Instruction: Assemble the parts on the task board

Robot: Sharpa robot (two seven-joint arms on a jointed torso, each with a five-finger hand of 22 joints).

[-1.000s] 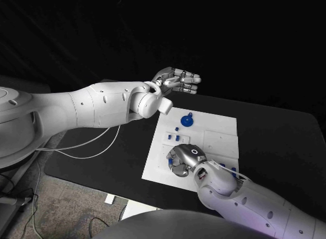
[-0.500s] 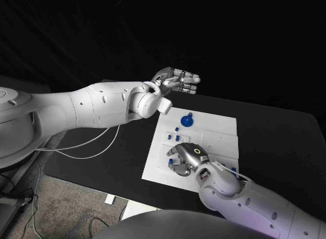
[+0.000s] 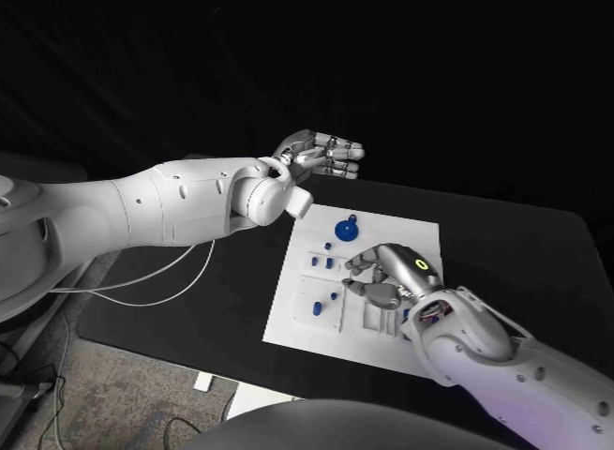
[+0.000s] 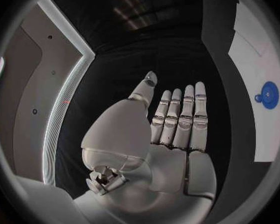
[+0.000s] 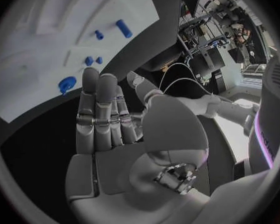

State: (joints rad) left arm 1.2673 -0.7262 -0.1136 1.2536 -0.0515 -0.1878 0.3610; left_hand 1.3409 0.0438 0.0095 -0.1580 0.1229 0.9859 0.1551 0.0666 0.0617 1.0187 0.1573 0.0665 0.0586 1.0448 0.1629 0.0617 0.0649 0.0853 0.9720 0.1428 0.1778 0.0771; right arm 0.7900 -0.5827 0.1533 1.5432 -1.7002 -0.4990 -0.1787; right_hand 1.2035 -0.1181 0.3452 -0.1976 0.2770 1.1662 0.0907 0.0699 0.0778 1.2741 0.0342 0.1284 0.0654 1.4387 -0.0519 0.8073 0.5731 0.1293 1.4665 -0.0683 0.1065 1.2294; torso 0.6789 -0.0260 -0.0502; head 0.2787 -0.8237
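A white task board point(image 3: 415, 239) lies flat in the middle of the black tabletop point(image 3: 536, 253). It has shallow sunken slots in it, and small blue parts sit on it. A round blue disc part point(image 3: 349, 228) rests near the far end of the board. Closer in are two small blue pegs point(image 3: 323, 264) side by side, and a tiny blue peg point(image 3: 327, 247) sits between them and the disc. Near the board's near-left corner a long blue peg point(image 3: 318, 307) stands upright, with another small blue piece point(image 3: 334, 296) just beside it. You cannot tell from here which pieces sit inside a slot and which only lie on top. The right robot hand point(image 3: 392, 274) is above the middle of the board. Its fingers are straight and close together, and it holds nothing. In the right wrist view the same right robot hand point(image 5: 109, 129) shows its flat palm and straight fingers, with the board and blue parts beyond it. The left robot hand point(image 3: 323, 155) is up in the air over the tabletop, near the far end of the board. Its fingers are straight too, and it holds nothing. A thin white cable point(image 3: 144, 286) hangs under the left arm.
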